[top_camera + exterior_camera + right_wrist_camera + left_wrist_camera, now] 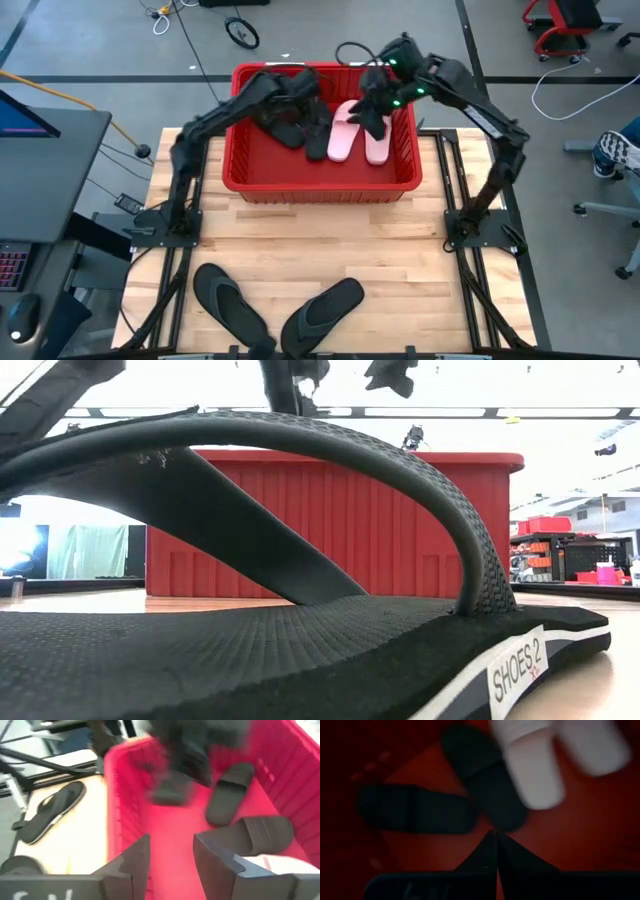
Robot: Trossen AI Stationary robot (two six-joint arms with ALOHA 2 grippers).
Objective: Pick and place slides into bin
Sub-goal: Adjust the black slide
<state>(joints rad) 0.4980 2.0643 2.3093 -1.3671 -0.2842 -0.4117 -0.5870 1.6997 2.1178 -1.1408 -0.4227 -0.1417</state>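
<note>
Left gripper [496, 837] jaws together, holding nothing, above black slides [485, 780] in the red bin [320, 185], right gripper [170, 852] jaws apart, empty over bin, two flip-flops [228, 300] on table [330, 240].

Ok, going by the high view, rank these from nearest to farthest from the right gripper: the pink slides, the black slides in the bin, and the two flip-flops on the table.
1. Pink slides, in the bin, just below the right gripper.
2. Black slides, farther left in the bin.
3. Flip-flops, on the table's near edge; farthest.
</note>
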